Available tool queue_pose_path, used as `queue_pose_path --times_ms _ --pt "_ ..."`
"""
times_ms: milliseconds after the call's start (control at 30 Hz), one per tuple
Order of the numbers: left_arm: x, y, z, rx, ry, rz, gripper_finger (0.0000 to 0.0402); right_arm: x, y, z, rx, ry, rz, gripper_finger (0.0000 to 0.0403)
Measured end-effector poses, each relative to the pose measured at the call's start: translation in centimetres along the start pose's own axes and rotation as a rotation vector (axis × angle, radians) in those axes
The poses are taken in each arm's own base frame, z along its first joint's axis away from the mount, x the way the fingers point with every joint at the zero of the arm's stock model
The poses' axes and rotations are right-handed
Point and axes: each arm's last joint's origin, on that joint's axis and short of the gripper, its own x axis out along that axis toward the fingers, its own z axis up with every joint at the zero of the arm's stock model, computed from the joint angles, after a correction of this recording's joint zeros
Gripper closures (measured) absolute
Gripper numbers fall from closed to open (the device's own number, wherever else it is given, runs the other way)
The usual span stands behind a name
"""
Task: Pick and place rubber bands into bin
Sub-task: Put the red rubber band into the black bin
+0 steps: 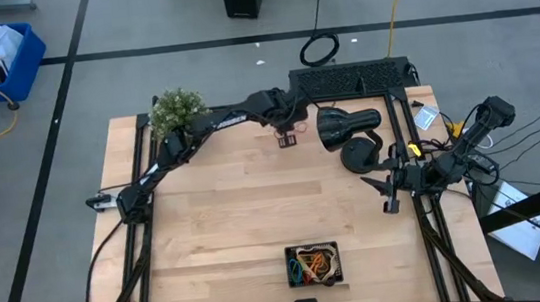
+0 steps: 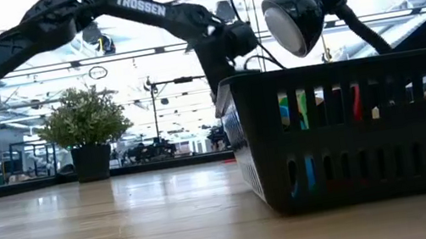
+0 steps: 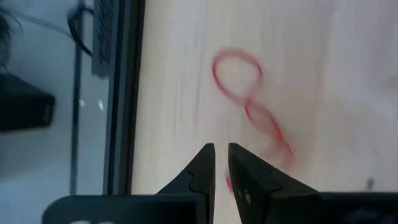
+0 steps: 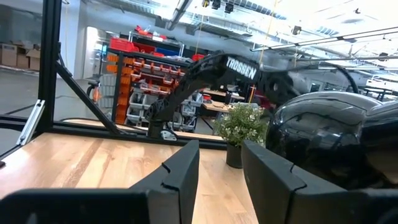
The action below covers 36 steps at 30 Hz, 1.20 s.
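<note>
I'm seeing the bin (image 1: 313, 265) near the table's front edge already holding several bands; left gripper (image 3: 221, 163) nearly closed, empty, hovering over a red rubber band (image 3: 249, 106) near the back edge; right gripper (image 4: 219, 163) half-open, empty, idling at the right edge.

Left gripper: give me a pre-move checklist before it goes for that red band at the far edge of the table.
1. Red band in sight of the left wrist view: ok, it lies twisted in a figure eight on the bare wood.
2. Left gripper lined up with the band: ok, it hangs just beside the band's near end.
3. Jaws wide enough to straddle the band: not ok, only a narrow slit shows between them.
4. Jaws empty: ok, nothing between them.
5. Bin ready: ok, at the table's near edge, bands already inside.
6. Right gripper out of the way: ok, parked at the right edge beside the lamp.
</note>
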Motion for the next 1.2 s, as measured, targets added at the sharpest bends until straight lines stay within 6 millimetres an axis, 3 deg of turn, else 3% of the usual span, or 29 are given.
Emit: queue_pose_path --times_ms 333,433,667,867,1000,1200 --pt "-7.3 0.8 -2.1 -0.104 0.142 -0.089 0.035 0.0 0.0 0.0 0.001 0.002 0.003 0.0286" --pt "-10.6 1.3 -2.5 -0.141 0.103 -0.114 0.035 0.0 0.0 0.0 0.002 0.003 0.003 0.0286" --pt "-20.4 2.5 -3.9 -0.225 -0.099 -0.13 0.035 0.0 0.1 -0.3 0.009 0.019 0.01 0.0286" --pt "-27.0 1.7 -6.3 -0.237 -0.26 -0.106 0.035 0.0 0.3 -0.6 0.006 0.039 0.027 0.0286" --pt "-29.2 0.5 -9.1 -0.259 -0.366 -0.083 0.035 -0.1 0.4 -0.9 0.013 0.059 0.056 0.0286" --pt "-29.3 -2.0 -15.4 -0.323 -0.533 -0.065 0.035 0.1 0.3 -0.4 0.035 0.062 0.049 0.0286"
